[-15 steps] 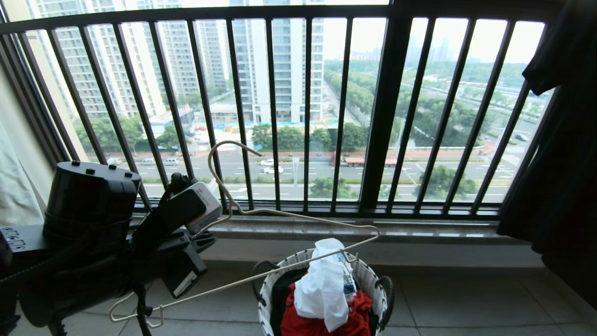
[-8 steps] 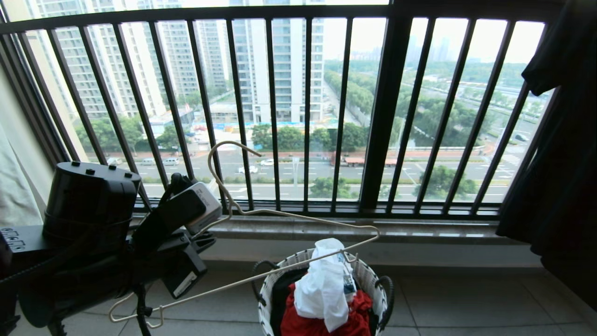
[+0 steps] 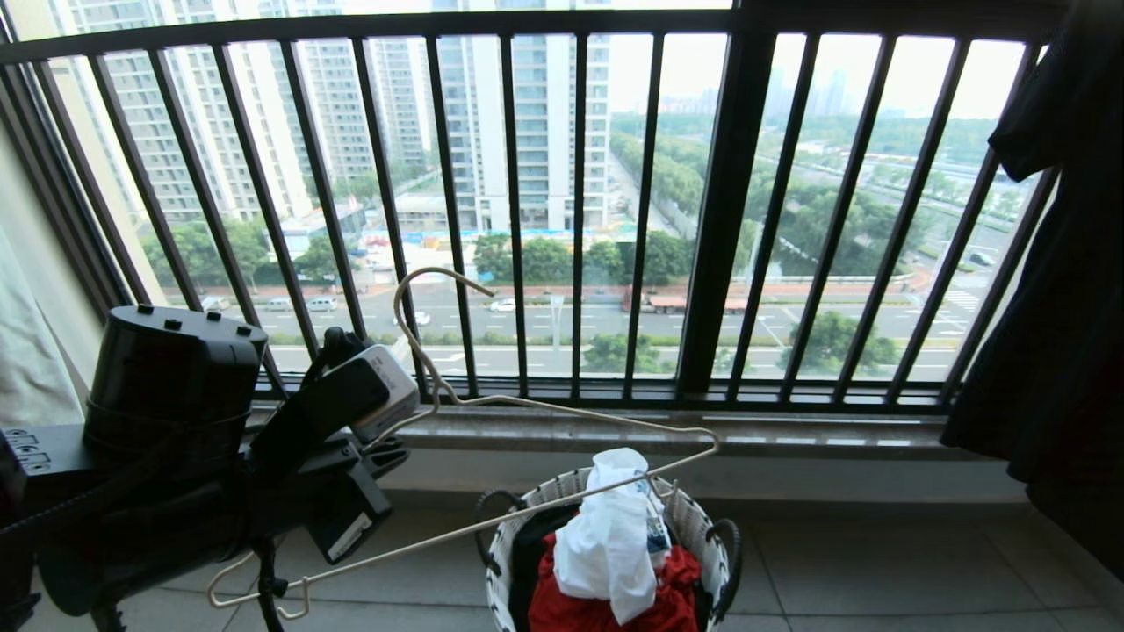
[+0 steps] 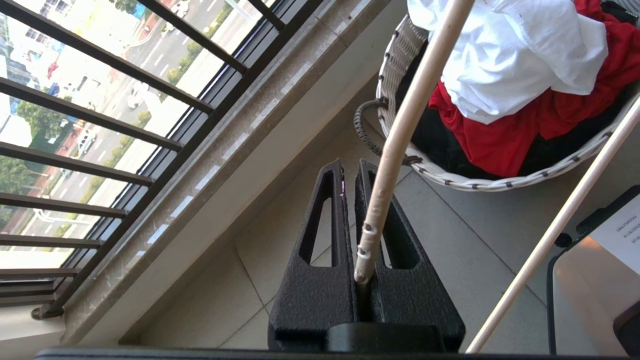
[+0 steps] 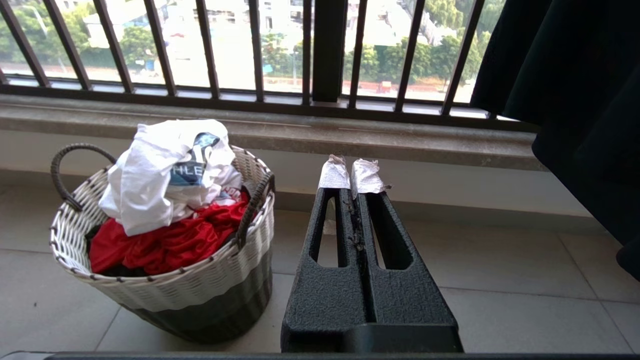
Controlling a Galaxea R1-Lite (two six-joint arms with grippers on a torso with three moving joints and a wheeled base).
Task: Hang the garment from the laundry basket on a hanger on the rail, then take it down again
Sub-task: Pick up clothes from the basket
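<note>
We see the left gripper (image 4: 350, 172) clamped on the hanger (image 3: 544, 513), whose long bar slants across the laundry basket (image 3: 698, 527). The garment (image 3: 610, 535) lies atop the basket, just beneath that bar. The right gripper (image 5: 350, 175), jaws together and empty, sits just beside the basket.

Barred window (image 3: 562, 211), tiled floor (image 3: 878, 570) (daylit).

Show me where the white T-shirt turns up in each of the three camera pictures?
Head view: T-shirt at bottom centre, piled atop the basket.
Left wrist view: at the top right, behind the hanger.
Right wrist view: at left.
Shared landmark: the red cloth under it.
</note>
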